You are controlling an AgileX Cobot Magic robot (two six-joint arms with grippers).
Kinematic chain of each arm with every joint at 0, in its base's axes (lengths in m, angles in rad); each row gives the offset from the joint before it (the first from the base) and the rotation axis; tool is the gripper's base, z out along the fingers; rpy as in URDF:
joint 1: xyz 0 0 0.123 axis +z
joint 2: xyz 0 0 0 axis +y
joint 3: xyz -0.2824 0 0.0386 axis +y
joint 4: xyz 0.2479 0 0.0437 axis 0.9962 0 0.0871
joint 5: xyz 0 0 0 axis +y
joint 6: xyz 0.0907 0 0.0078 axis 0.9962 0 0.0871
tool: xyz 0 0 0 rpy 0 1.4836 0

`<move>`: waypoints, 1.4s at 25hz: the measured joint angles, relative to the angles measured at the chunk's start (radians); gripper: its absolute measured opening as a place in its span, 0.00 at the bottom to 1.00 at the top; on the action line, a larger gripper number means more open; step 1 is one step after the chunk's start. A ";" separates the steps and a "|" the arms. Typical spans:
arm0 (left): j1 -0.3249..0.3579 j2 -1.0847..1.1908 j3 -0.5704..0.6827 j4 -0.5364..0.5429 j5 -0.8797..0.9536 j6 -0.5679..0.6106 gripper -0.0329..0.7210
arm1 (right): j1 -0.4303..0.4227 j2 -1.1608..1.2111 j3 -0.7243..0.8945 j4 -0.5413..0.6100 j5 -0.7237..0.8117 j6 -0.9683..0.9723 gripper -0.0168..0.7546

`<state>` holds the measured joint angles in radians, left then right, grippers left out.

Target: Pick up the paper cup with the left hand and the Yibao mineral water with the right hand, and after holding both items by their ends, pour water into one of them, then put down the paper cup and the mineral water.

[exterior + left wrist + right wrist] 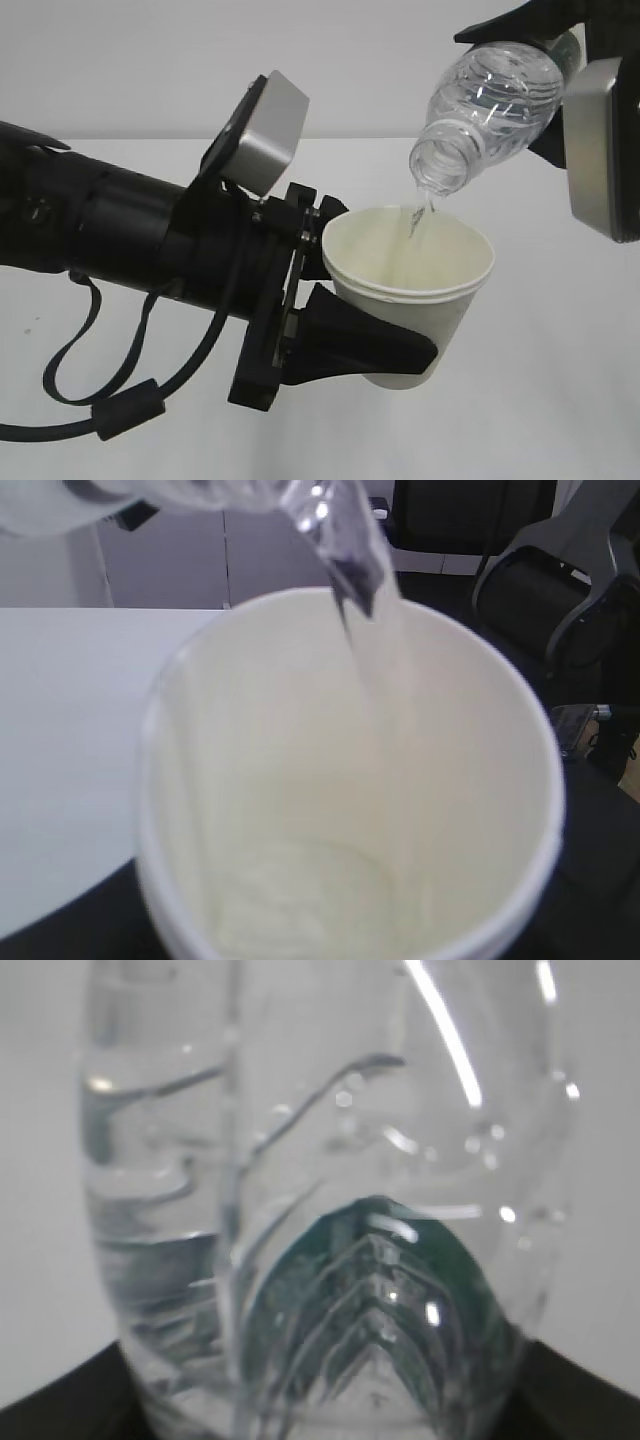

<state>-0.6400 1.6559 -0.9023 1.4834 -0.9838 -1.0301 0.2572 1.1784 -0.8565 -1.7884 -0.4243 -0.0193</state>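
Note:
My left gripper (385,352) is shut on the paper cup (415,300) and holds it upright above the table, its black fingers (355,340) round the lower wall. My right gripper (545,45) is shut on the Yibao mineral water bottle (490,105), tilted neck-down over the cup's rim. A thin stream of water (420,215) falls from the open neck into the cup. In the left wrist view the cup's inside (330,810) fills the frame, with the stream (375,650) entering from above. In the right wrist view the clear ribbed bottle (330,1210) fills the frame; the dark tips of my jaws show at the bottom edge.
The white table (560,400) lies below both arms. A black cable (90,400) loops under the left arm. In the left wrist view dark chairs (560,590) stand beyond the table edge on the right.

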 joint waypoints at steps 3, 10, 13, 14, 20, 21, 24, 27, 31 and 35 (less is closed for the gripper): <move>0.000 0.000 0.000 0.000 0.001 0.000 0.65 | 0.000 0.000 0.000 0.000 0.000 -0.001 0.64; 0.000 0.000 0.000 0.004 -0.001 0.000 0.64 | 0.000 0.000 0.000 0.000 0.000 -0.001 0.64; 0.000 0.000 0.000 0.004 -0.003 -0.004 0.64 | 0.000 0.000 0.000 0.000 -0.001 -0.002 0.64; 0.000 0.000 0.000 0.005 -0.003 -0.006 0.64 | 0.000 0.000 0.000 0.000 -0.001 -0.002 0.64; 0.000 0.000 0.000 0.007 -0.014 -0.011 0.64 | 0.000 0.000 0.000 0.000 -0.001 -0.002 0.64; 0.000 0.000 0.000 0.007 -0.018 -0.011 0.64 | 0.000 0.000 0.000 0.000 -0.001 -0.002 0.64; 0.000 0.000 0.000 0.007 -0.025 -0.013 0.64 | 0.000 0.000 0.000 0.000 -0.001 -0.002 0.64; 0.000 0.000 0.000 0.007 -0.027 -0.013 0.64 | 0.000 0.000 0.000 0.000 -0.001 -0.002 0.64; 0.000 0.000 0.000 0.007 -0.027 -0.013 0.64 | 0.000 0.000 0.000 0.000 -0.001 -0.002 0.64; 0.000 0.000 0.000 0.008 -0.027 -0.013 0.64 | 0.000 0.000 -0.001 0.000 -0.003 0.001 0.64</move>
<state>-0.6400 1.6559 -0.9023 1.4913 -1.0106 -1.0435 0.2572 1.1784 -0.8577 -1.7884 -0.4268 -0.0180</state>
